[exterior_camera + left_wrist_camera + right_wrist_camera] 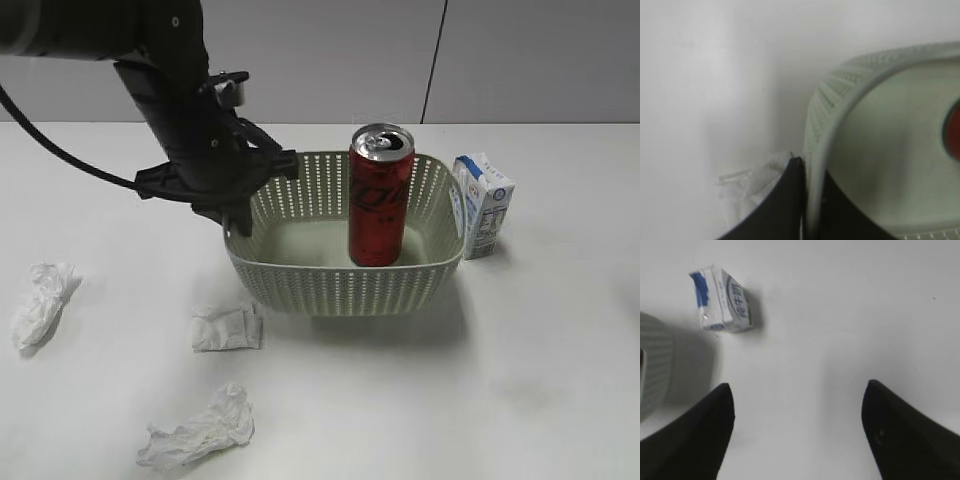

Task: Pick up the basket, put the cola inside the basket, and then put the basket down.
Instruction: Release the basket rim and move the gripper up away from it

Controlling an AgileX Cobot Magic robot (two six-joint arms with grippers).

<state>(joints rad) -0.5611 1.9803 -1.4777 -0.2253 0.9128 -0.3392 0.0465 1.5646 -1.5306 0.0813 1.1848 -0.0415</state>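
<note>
The pale green basket is held a little above the white table at centre. The red cola can stands upright inside it, toward the right; a red sliver of the cola shows in the left wrist view. My left gripper is shut on the basket's left wall; in the left wrist view the two black fingers pinch the basket's rim. My right gripper is open and empty above bare table; it is out of the exterior view. The basket's edge shows at the left of the right wrist view.
A blue-and-white drink carton stands just right of the basket, also in the right wrist view. Crumpled tissues lie at far left, in front of the basket and at the front.
</note>
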